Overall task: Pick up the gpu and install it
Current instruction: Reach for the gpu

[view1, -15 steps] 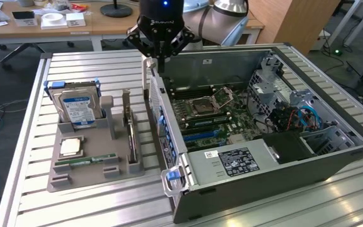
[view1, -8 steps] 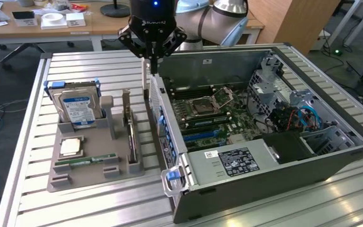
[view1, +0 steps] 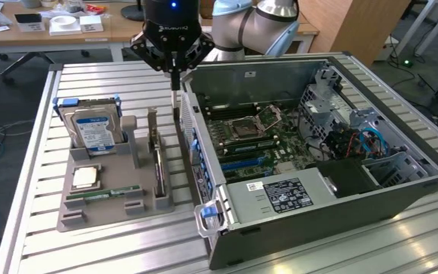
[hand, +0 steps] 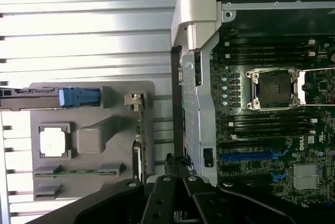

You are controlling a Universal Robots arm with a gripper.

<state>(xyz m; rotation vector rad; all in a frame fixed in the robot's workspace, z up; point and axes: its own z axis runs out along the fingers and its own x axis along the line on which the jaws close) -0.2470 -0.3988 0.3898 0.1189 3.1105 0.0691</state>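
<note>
Since the grey moulded plastic tray point(view1: 89, 214) lies nearest on the ribbed aluminium table point(view1: 89, 251), start there: it carries a narrow green RAM stick point(view1: 101, 194) standing on its long edge, with a square silver processor point(view1: 86, 177) behind it. Along the tray's edge toward the exterior view's right stands the gpu point(view1: 158, 157), a thin flat card with a green board and a silver end bracket. It rests on its long edge in slotted posts, untouched. Farther back, a silver hard drive with a blue label point(view1: 93, 128) stands upright in the tray.

Just past the gpu, toward the open grey computer case point(view1: 318, 205), hang the 2 long thin dark fingers point(view1: 175, 111), pressed together with nothing between them. They sit in the gap between tray and case, near the card's far end but apart from it. Inside the case, the green motherboard point(view1: 261, 142) shows a blue expansion slot point(view1: 242, 164).

The step in hand looks like the reach for the card, barely begun. To do it well, I judge the fingers must part before they descend, line up over the card's top edge with 1 finger to each face, and come straight down clear of the posts. A grip on bare board near the middle of its length should keep the card from tipping.
</note>
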